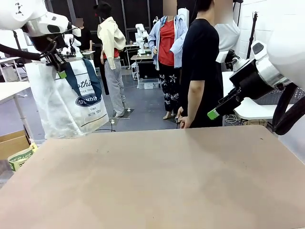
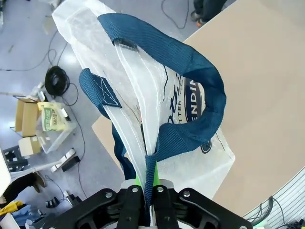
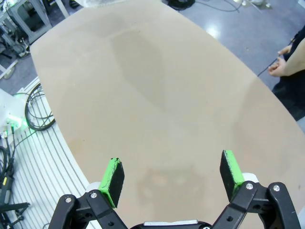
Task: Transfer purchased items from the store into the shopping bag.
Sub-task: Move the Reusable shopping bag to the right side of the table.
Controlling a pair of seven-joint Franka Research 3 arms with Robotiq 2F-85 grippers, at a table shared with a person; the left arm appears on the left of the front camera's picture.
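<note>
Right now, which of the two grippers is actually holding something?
The left gripper: its jaws are shut on the shopping bag, pinching the navy strap handle so the bag hangs above the table's corner. The right gripper is open, holding nothing.

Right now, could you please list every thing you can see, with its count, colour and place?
shopping bag: one, translucent white with navy handles, hanging off the table's left far corner
table: one, light brown, in front
cardboard box: one, brown, on the floor at left
people: several, one in a black shirt standing at the far edge, the others further back
left gripper: one, black with green pads, shut on the shopping bag's handle
right gripper: one, black with green pads, open above the table
</note>
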